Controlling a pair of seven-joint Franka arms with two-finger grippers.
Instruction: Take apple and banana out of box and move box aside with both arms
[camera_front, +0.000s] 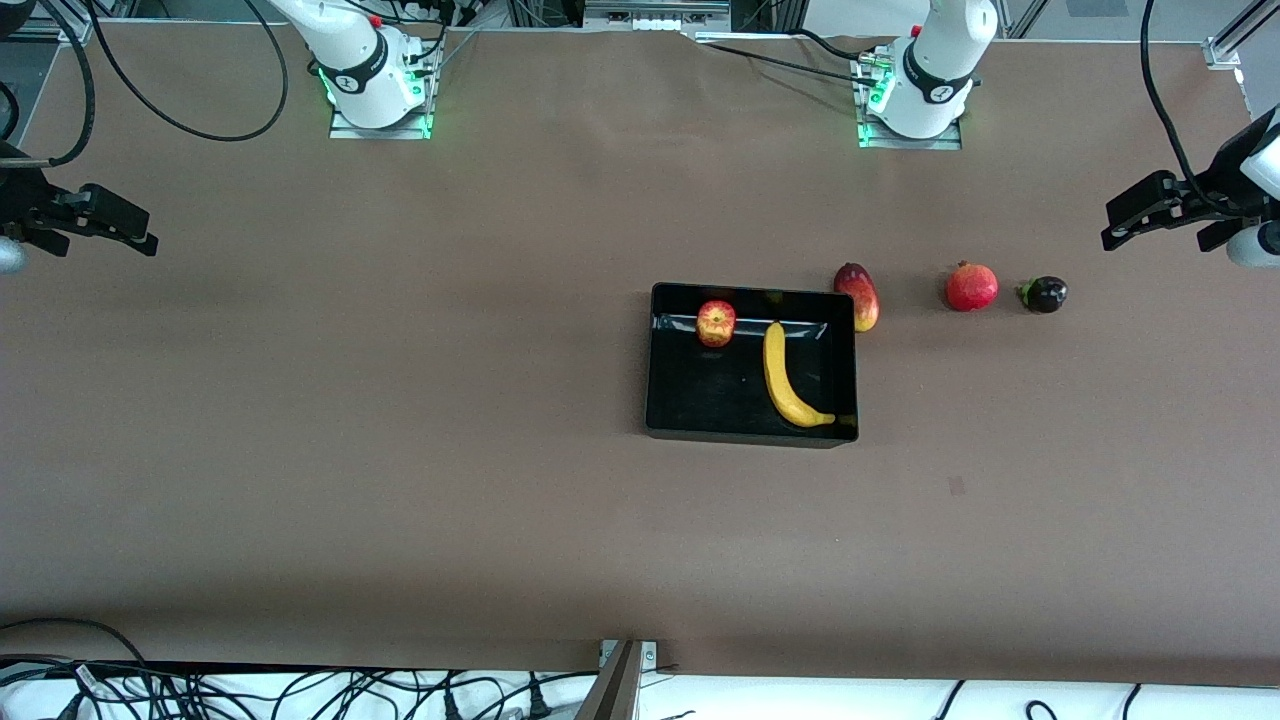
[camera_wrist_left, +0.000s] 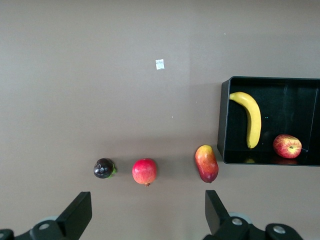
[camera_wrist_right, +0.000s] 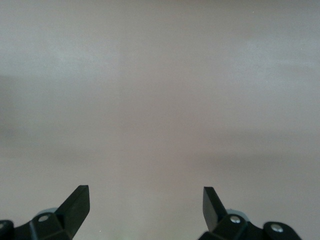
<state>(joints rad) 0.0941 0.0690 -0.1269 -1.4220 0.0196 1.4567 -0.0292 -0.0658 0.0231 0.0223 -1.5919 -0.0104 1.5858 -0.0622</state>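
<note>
The left gripper (camera_front: 1120, 222) hangs high over the left arm's end of the table, its fingers (camera_wrist_left: 80, 212) spread wide and holding nothing. The right gripper (camera_front: 140, 228) hangs the same way over the right arm's end, its fingers (camera_wrist_right: 77, 202) also apart and empty, with only bare table (camera_wrist_right: 160, 100) beneath it. Both arms look parked clear of the work, probably so that nothing blocks the view of the fruit.

The box (camera_front: 665, 400) sits near the middle of the table, closer to the left arm's base than to the right arm's. The apple (camera_front: 716, 323) lies inside it — against the wall farthest from the front camera. The banana (camera_front: 785, 380) lies inside too, along the wall toward the left arm's end, its curved tip in the corner nearest the camera.

Outside the box, a mango (camera_front: 858, 296) rests just beside its corner. A pomegranate (camera_front: 971, 287) and a small dark fruit (camera_front: 1043, 294) follow in a row toward the left arm's end.

Nothing has been removed yet, so the task appears to be at its start. The left arm seems better placed for the fruit — the mango crowding the box could get nudged.
</note>
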